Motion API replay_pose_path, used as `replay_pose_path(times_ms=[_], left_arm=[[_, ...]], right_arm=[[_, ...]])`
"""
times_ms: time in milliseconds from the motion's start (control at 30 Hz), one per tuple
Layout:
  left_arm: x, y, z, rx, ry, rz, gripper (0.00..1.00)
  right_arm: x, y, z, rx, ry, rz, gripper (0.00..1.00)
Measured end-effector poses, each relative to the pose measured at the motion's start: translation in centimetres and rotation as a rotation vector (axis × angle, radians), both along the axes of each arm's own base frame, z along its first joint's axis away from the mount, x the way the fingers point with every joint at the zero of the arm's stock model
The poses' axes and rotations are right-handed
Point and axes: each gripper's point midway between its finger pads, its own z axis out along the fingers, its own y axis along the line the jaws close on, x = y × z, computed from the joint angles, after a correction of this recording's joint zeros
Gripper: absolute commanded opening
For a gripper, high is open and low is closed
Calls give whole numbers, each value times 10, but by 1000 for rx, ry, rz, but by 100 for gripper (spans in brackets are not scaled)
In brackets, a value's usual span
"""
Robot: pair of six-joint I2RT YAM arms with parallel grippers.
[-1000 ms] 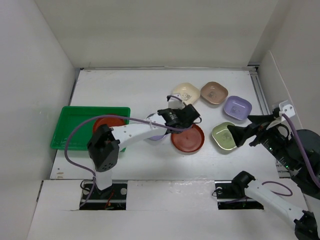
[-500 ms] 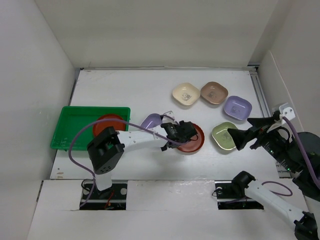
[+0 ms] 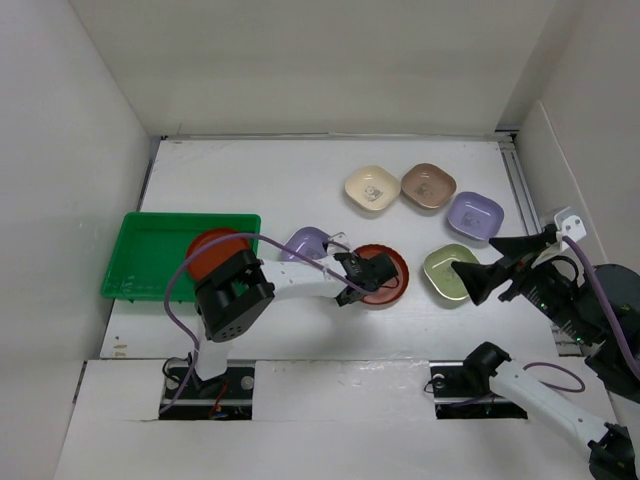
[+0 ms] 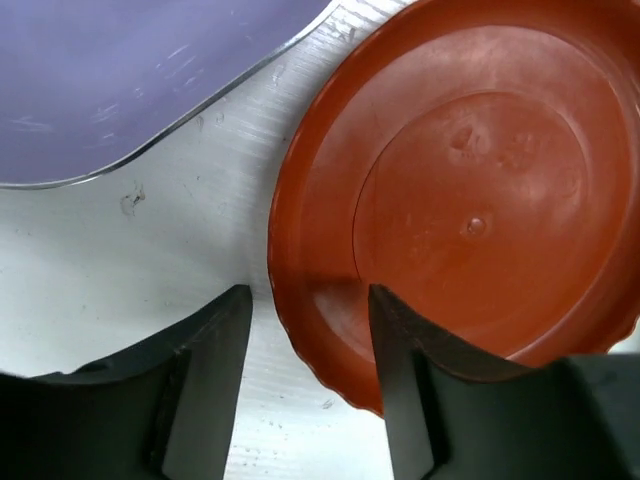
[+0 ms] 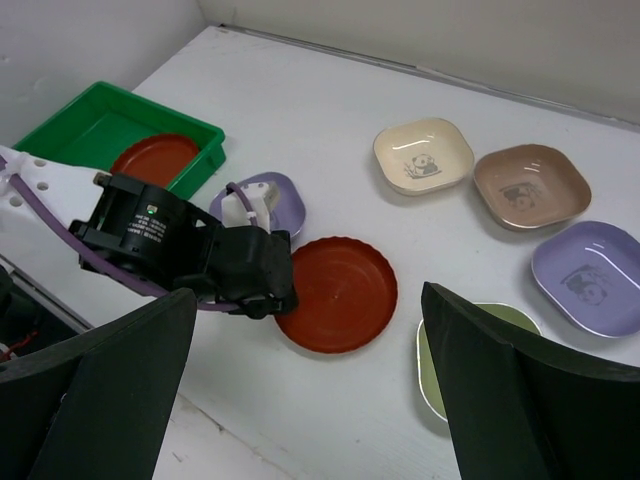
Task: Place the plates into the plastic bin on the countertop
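A round red-brown plate (image 3: 388,275) (image 4: 470,200) lies on the white countertop (image 3: 250,180) at centre. My left gripper (image 3: 366,275) (image 4: 308,295) straddles its near-left rim. One finger sits inside the dish and the other outside on the counter, with a gap left to the rim. The green plastic bin (image 3: 145,250) (image 5: 80,125) at left holds a second red-brown plate (image 3: 213,246) (image 5: 153,158). My right gripper (image 3: 492,262) (image 5: 308,292) hovers wide open and empty by the olive green plate (image 3: 446,273).
A lavender plate (image 3: 306,243) (image 4: 120,80) lies just left of the gripped-at dish, under the left arm. Cream (image 3: 372,188), tan-pink (image 3: 428,185) and another lavender plate (image 3: 474,214) sit in a row at back right. White walls enclose the counter.
My left gripper moved down and toward the near side onto the red-brown plate's rim, and its jaws narrowed from wide open. The lavender plate came more fully into view. The right arm barely moved.
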Motion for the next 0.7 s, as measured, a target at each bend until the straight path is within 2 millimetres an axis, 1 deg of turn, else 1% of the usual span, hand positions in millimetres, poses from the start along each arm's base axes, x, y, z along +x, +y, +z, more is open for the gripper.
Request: replay_pose_path(times_ms=[33,100,133,167,200,233,300,533,600,667,700], left_arm=[[0,0,-1,1,1,3,38],[0,-2,-2,-5,5,6,25],[0,-2,-2,-9,7,8,20],[-1,-3,-3,-10,10,10,17],[0,-3,-4,-12,10,14,7],[0,-3,-4,-17,13,18,4],[0,-5,-3,-27,13,27,0],[1,-5,1,-22,10,33,0],[4,-5,8,-7,-4,30,0],[9,-7,21,4,-26,27,0],[13,-10,31,9,-47,23,0]], right_arm=[[0,0,0,-1,-1,1,100],[-1,0,0,-2,-5,3,100],[-2,-1,1,-1,-7,4,100],[-2,-1,1,0,-10,4,100],[-3,-2,2,0,-14,6,100],[-3,-2,2,1,-16,5,100],[-4,-2,2,1,-18,6,100],[-4,-2,2,0,-19,9,100],[-4,-2,2,0,-19,9,100],[-4,-2,2,0,-19,9,100],[-4,-2,2,0,-19,9,100]])
